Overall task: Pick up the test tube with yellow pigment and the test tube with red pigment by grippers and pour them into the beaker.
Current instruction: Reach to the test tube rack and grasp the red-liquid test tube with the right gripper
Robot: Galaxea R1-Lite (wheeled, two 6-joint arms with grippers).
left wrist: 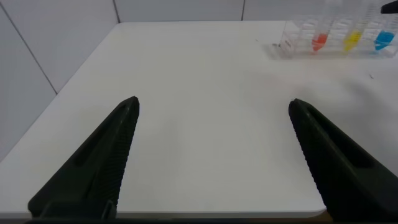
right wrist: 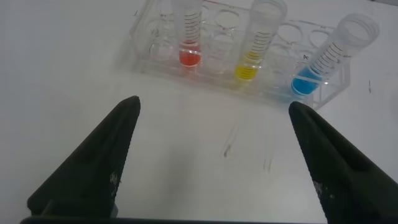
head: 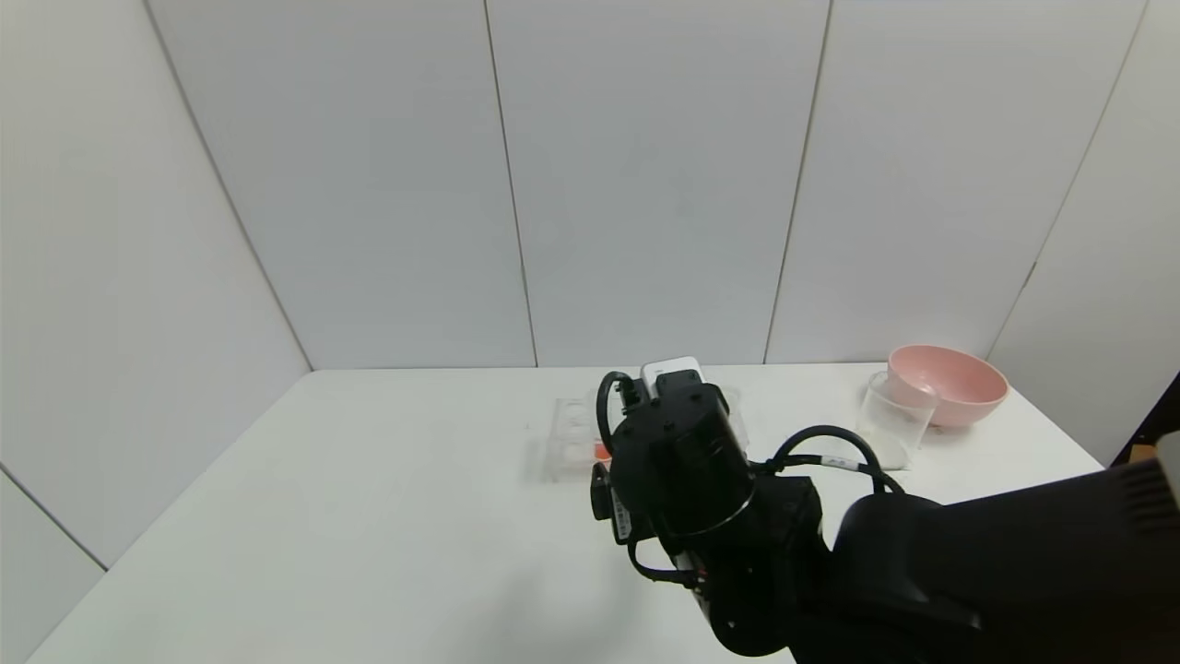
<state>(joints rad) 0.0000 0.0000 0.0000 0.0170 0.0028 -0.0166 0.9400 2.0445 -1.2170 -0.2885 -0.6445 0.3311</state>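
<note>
Here, rack (right wrist: 236,59) holds red, yellow and blue tubes upright

Right arm reaching from the bench's right front corner toward mid-bench, wrist angled down, right end effector (right wrist: 211,162) spread wide and holding nothing, left end effector (left wrist: 211,155) also gaping and unladen, well above the bench's left side

A white tabletop (head: 369,516) fills the lower half of the head view, its surface matte and evenly lit, with only soft, faint shadows. Pale grey-white wall panels (head: 645,184) enclose it on 3 sides, split by thin dark vertical seams. At the far right edge, past the tabletop's corner, a narrow dark gap (head: 1152,424) shows beside the panels.
</note>
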